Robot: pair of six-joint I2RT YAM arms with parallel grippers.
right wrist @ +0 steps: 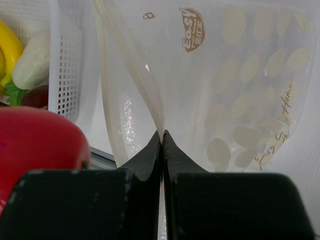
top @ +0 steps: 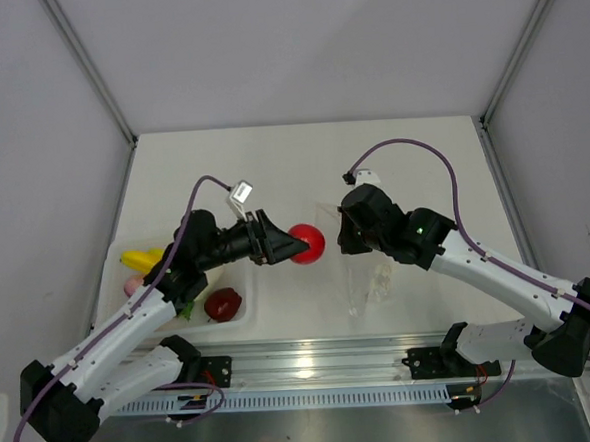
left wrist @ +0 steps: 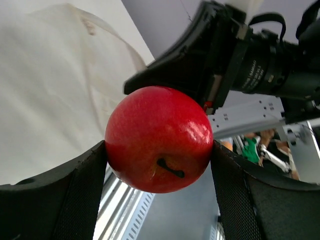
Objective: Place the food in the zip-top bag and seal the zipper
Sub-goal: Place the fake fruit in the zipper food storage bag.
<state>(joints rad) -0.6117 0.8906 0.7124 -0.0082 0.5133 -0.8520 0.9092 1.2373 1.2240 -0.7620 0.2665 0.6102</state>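
Note:
My left gripper is shut on the red apple, held in the air just left of the bag; in the left wrist view the apple sits between my two fingers. My right gripper is shut on the top edge of the clear zip-top bag, which hangs open below it. In the right wrist view the closed tips pinch the bag's film, with the apple at the left. The zipper strip is not distinguishable. The yellow banana, dark red fruit and white radish lie in the tray.
A shallow translucent white tray sits at the near left under my left arm, its mesh wall showing in the right wrist view. A pink piece lies in it. A metal rail runs along the table's near edge.

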